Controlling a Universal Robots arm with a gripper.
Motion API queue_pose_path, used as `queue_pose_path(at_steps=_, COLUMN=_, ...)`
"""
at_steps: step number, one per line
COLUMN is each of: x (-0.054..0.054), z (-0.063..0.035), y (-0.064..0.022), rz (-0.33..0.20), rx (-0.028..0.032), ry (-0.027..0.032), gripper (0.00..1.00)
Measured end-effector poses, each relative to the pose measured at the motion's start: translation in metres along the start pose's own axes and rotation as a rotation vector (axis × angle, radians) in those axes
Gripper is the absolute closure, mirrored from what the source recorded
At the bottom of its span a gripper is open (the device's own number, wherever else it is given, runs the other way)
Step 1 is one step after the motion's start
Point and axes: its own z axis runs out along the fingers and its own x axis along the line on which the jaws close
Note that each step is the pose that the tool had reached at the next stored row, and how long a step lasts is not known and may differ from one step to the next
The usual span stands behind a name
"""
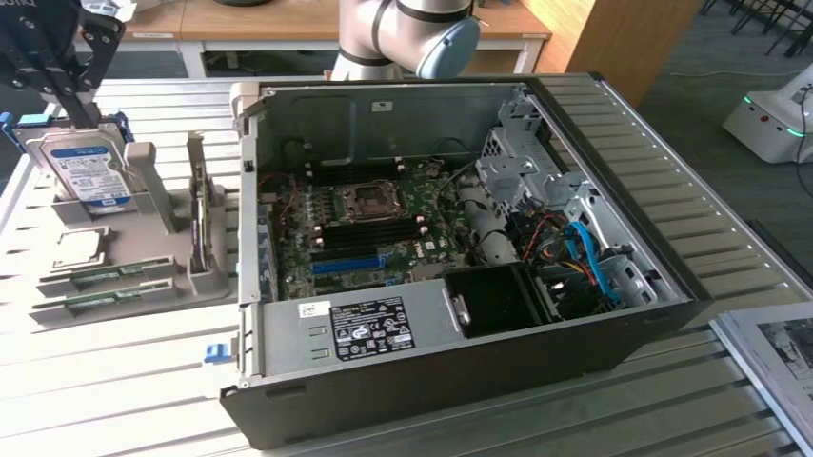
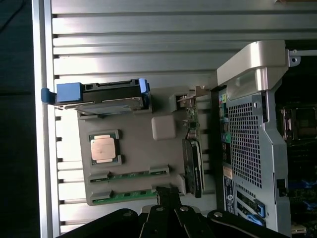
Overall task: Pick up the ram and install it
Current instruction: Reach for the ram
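your gripper (image 2: 167, 192) is closed, fingertips pressed together with nothing between them, hanging above the grey holder (image 2: 133, 148) that sits to the exterior view's left of the open computer case (image 1: 318, 124). the ram (image 1: 109, 298) stands on edge, untouched, in the holder's outermost slot. a second green stick (image 1: 112, 275) stands just beside it, and the hard drive (image 1: 83, 171) stands upright farther along the holder.

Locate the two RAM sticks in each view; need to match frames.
Exterior view: the RAM sticks stand on edge in the gray tray at the exterior view's left, beside the open PC case.
Wrist view: the sticks stand in the tray's slots next to the silver processor, close to the gripper.
Shared landmark: the silver processor.
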Motion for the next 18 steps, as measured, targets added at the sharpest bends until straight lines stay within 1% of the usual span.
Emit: queue_pose_path(at_steps=18, x=0.018, z=-0.0003, y=-0.0013, rz=0.000, rx=0.0000, ry=0.0000, gripper=0.90)
